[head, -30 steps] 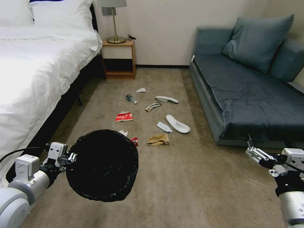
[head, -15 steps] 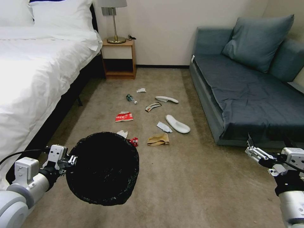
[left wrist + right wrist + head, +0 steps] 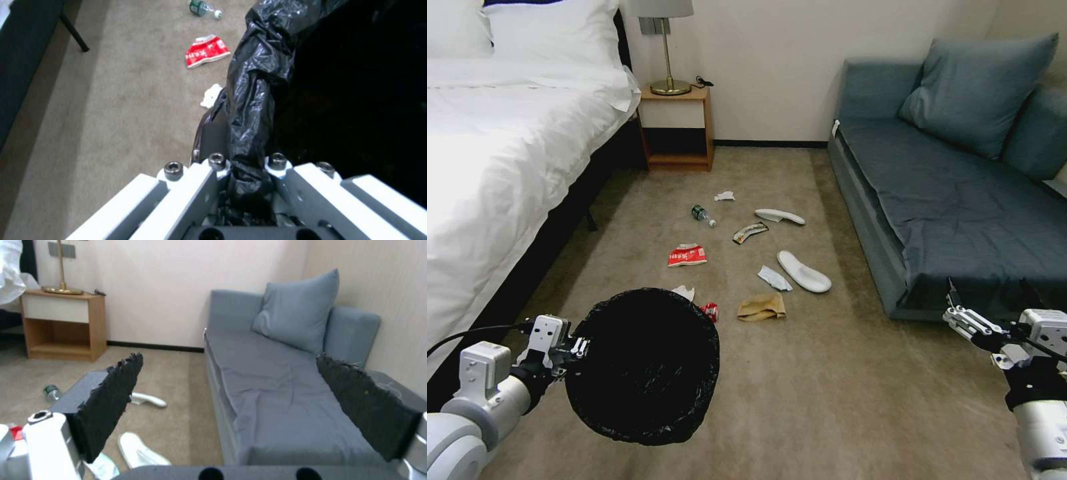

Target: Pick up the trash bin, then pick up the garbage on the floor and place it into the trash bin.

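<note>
One step looked done: the left gripper [image 3: 579, 347] was clamped on the rim of the trash bin [image 3: 644, 365], held off the carpet at lower left. All the garbage [image 3: 760, 307] lay mid-frame, unpicked; the right gripper [image 3: 240, 406] hung open, lower right.

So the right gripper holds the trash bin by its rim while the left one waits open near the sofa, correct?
Arms swapped. In the head view the left gripper holds the trash bin by its rim; the right gripper waits open near the sofa.
</note>
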Controlling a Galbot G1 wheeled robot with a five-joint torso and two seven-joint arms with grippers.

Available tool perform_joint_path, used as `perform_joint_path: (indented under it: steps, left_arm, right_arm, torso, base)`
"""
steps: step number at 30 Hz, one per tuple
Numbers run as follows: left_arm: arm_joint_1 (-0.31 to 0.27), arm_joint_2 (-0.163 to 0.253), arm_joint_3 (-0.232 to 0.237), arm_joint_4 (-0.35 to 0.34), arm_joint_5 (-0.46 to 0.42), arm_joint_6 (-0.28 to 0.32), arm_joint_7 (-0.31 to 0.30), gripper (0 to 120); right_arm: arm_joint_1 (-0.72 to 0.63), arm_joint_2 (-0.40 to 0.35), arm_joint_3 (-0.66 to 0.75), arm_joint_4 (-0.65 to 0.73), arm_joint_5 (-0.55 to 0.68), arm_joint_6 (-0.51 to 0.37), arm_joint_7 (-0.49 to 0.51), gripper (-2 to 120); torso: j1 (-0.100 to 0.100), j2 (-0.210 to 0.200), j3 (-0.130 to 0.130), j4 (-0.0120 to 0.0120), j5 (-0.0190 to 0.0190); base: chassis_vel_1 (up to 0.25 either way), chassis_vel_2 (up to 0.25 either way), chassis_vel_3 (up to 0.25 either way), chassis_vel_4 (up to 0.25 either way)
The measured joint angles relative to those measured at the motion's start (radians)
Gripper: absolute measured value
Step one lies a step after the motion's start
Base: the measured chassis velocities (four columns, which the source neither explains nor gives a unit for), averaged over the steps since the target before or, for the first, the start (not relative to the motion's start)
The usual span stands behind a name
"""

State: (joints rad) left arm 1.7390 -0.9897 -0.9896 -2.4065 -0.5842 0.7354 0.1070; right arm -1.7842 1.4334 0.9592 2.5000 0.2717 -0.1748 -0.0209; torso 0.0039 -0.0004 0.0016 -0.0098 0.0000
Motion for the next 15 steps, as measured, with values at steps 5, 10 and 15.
perform_joint_path:
  steps: [5,10,15]
  left_arm:
    - [0.001,-0.002,-0.003,0.000,0.000,0.000,0.000,2]
    - [-0.002,-0.003,-0.003,0.001,-0.001,0.000,-0.001,2]
    - [-0.004,-0.006,0.002,0.002,-0.001,0.000,-0.001,2]
  right_arm:
    - [0.001,-0.001,0.000,0.000,0.002,0.000,0.000,100]
    - [0.002,-0.001,0.000,0.000,0.003,0.001,0.000,100]
    - [0.002,0.000,0.000,0.000,0.003,0.001,0.000,100]
  torso:
    - [0.000,0.000,0.000,0.0000,0.0001]
    - [0.000,0.000,0.000,0.0000,0.0000]
    - [0.000,0.000,0.000,-0.0001,0.0000]
  base:
    - [-0.133,0.135,0.148,-0.137]
    - [-0.145,0.126,0.145,-0.125]
    - [-0.160,0.151,0.149,-0.162]
